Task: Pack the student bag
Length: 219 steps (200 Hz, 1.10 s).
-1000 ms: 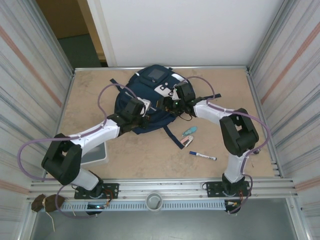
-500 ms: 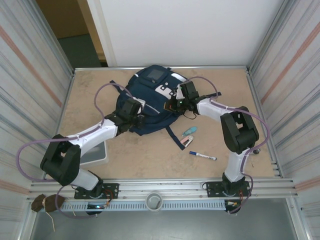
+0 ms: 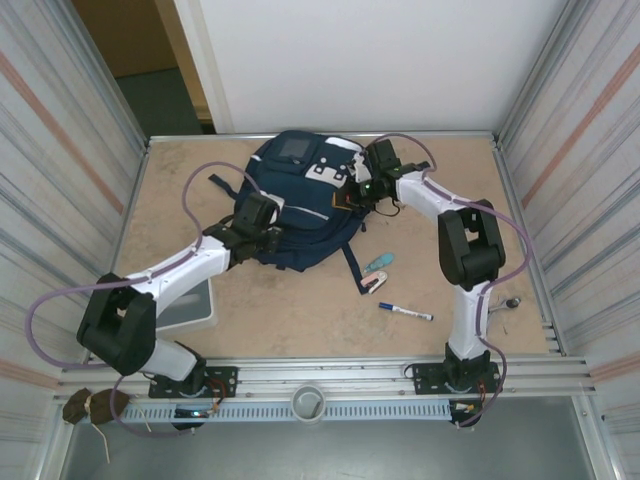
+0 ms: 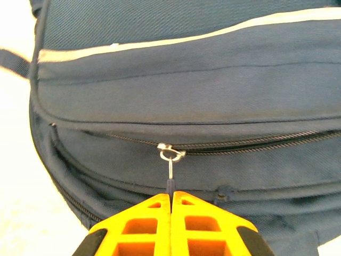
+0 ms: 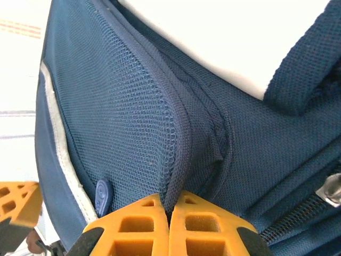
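The student bag [image 3: 300,205], a navy backpack with white patches and a thin pale stripe, lies at the table's far middle. My left gripper [image 3: 262,222] is at its near left side. In the left wrist view the orange fingers [image 4: 171,194] are shut on the dark pull tab [image 4: 170,184] of a zipper, and the metal slider [image 4: 170,152] sits on a partly open zip line. My right gripper [image 3: 362,186] is at the bag's right upper side. In the right wrist view it [image 5: 169,205] is shut on a fold of the mesh pocket edge [image 5: 181,170].
A white box [image 3: 190,305] stands at the near left under the left arm. A teal item [image 3: 378,263], a small white item [image 3: 375,283] and a marker [image 3: 405,312] lie right of centre. A dark strap [image 3: 352,268] trails from the bag. Ribbed metal walls flank the table.
The right gripper has shut on the bag's mesh edge. Both arms have moved slightly apart, and the bag has stayed in about the same place.
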Available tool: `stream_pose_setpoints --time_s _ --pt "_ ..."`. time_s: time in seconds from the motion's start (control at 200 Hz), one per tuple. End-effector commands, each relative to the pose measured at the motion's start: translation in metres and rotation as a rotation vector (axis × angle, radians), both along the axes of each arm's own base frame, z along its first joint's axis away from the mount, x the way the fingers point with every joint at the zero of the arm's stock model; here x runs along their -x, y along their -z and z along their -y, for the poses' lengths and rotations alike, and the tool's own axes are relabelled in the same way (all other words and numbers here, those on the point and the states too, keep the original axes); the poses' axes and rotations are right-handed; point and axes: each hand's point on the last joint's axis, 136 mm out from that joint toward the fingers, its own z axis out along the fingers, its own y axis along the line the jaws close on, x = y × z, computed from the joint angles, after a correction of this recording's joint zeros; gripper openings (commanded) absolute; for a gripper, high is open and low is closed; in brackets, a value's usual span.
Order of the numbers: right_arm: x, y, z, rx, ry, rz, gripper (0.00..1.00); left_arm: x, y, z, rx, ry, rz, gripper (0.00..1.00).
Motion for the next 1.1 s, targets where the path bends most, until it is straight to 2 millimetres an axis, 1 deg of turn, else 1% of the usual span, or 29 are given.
stream_pose_setpoints --time_s 0.0,0.06,0.14,0.2,0.225,0.24,0.291,0.321,0.396,0.516,0.626,0.696,0.746,0.797,0.842,0.902,0.942,1.042,1.092 --pt "-0.02 -0.011 0.001 0.026 -0.048 0.067 0.0 0.017 -0.009 0.02 0.008 0.056 -0.022 0.0" --pt "-0.03 -0.013 0.01 0.063 -0.022 0.074 0.01 0.018 -0.014 0.04 0.029 0.097 -0.021 0.0" --pt "-0.04 -0.02 0.027 0.107 0.036 0.084 0.1 0.016 -0.019 0.06 0.039 0.132 -0.012 0.0" --pt "-0.039 -0.026 0.037 0.13 0.072 0.095 0.14 0.013 -0.02 0.07 0.041 0.145 -0.007 0.0" --pt "-0.036 -0.026 0.041 0.134 0.085 0.094 0.18 0.011 -0.02 0.073 0.04 0.147 -0.005 0.0" --pt "-0.034 -0.027 0.042 0.134 0.091 0.097 0.22 0.01 -0.02 0.074 0.038 0.148 -0.006 0.0" --pt "-0.024 -0.03 0.041 0.109 0.102 0.101 0.34 0.009 -0.018 0.077 0.034 0.15 -0.01 0.0" --pt "-0.018 -0.03 0.04 0.09 0.107 0.099 0.39 0.008 -0.016 0.079 0.033 0.149 -0.011 0.0" --pt "-0.004 -0.026 0.039 0.053 0.127 0.085 0.46 0.008 -0.01 0.079 0.03 0.149 -0.022 0.0" --pt "0.01 -0.009 0.036 0.054 0.155 0.061 0.5 0.012 -0.002 0.078 0.033 0.147 -0.034 0.0" --pt "0.013 -0.002 0.019 -0.003 0.133 0.045 0.51 0.016 0.006 0.075 0.029 0.146 -0.046 0.0" --pt "0.015 0.0 0.011 -0.015 0.116 0.044 0.5 0.018 0.012 0.072 0.017 0.141 -0.054 0.0" --pt "0.015 0.002 0.01 -0.007 0.114 0.048 0.44 0.019 0.014 0.07 0.009 0.138 -0.057 0.0" --pt "0.015 0.003 0.013 0.006 0.118 0.051 0.32 0.019 0.015 0.067 0.001 0.13 -0.055 0.0" --pt "0.015 0.004 0.018 0.021 0.123 0.054 0.17 0.019 0.015 0.063 -0.008 0.121 -0.05 0.0" --pt "0.015 0.006 0.027 0.04 0.13 0.054 0.03 0.018 0.015 0.055 -0.025 0.095 -0.041 0.0" --pt "0.014 0.005 0.033 0.051 0.131 0.059 0.0 0.017 0.015 0.047 -0.036 0.073 -0.035 0.0" --pt "0.011 0.005 0.049 0.09 0.125 0.071 0.0 0.013 0.018 0.019 -0.069 0.007 -0.028 0.0" --pt "0.011 0.002 0.051 0.09 0.098 0.079 0.0 0.011 0.022 0.004 -0.088 -0.029 -0.034 0.0"
